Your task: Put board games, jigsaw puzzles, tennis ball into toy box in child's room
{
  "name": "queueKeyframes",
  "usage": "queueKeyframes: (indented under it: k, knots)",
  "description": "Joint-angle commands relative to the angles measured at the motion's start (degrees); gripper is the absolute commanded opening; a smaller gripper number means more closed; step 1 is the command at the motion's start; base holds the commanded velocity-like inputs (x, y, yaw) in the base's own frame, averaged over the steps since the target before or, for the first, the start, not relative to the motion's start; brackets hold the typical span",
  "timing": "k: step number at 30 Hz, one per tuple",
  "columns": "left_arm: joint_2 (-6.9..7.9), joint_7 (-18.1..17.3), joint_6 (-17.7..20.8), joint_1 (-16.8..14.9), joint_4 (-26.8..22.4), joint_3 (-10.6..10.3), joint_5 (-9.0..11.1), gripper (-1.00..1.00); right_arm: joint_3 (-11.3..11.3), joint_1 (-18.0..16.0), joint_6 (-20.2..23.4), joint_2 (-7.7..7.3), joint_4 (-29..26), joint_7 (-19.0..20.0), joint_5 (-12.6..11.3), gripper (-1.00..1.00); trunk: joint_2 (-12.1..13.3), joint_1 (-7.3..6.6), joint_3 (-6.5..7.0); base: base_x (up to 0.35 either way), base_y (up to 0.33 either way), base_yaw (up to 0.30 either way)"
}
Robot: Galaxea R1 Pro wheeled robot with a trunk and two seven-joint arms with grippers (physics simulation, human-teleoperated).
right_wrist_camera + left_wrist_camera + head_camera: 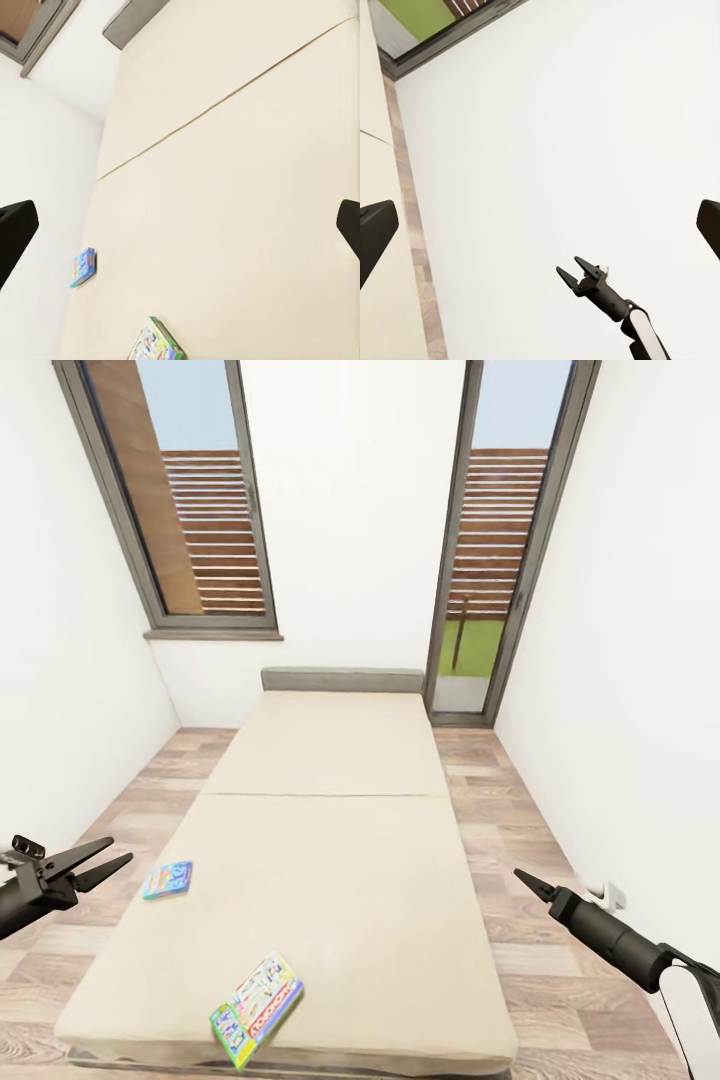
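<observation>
Legible text on the larger game box [256, 1008]: "MONOPOLY"

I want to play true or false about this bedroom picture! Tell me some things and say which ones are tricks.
1. Two board games lie on the bed. True: the small blue game and the Monopoly game.
2. The left pincer holds the blue game. False: it is open and empty, beside the bed.
3. The Monopoly game sits near the foot edge of the bed. True.
4. The two games are stacked. False: they lie apart.
5. The right pincer rests on the mattress. False: it hangs over the floor.
</observation>
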Motion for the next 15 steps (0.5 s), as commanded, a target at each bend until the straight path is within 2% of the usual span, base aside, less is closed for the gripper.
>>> queueKeyframes:
  k: [1,9,15]
  knots:
    - [0.01,-0.18,0.23,-0.04,0.0,0.03,-0.06,1.0,-0.09,-0.06,0.4,0.01,-0.02,0.11,-0.12,1.0,-0.11,0.04,-0.02,-0.007,0.0,-0.094]
    - [0.01,-0.19,0.23,-0.04,0.0,0.04,-0.06,1.0,-0.09,-0.06,0.38,0.01,-0.02,0.11,-0.12,1.0,-0.11,0.04,0.74,-0.008,0.0,-0.079]
    - [0.01,-0.23,0.23,-0.04,0.01,0.04,-0.06,1.0,-0.09,-0.06,0.37,0.03,-0.02,0.11,-0.12,1.0,-0.11,0.04,1.31,-0.078,0.0,-0.066]
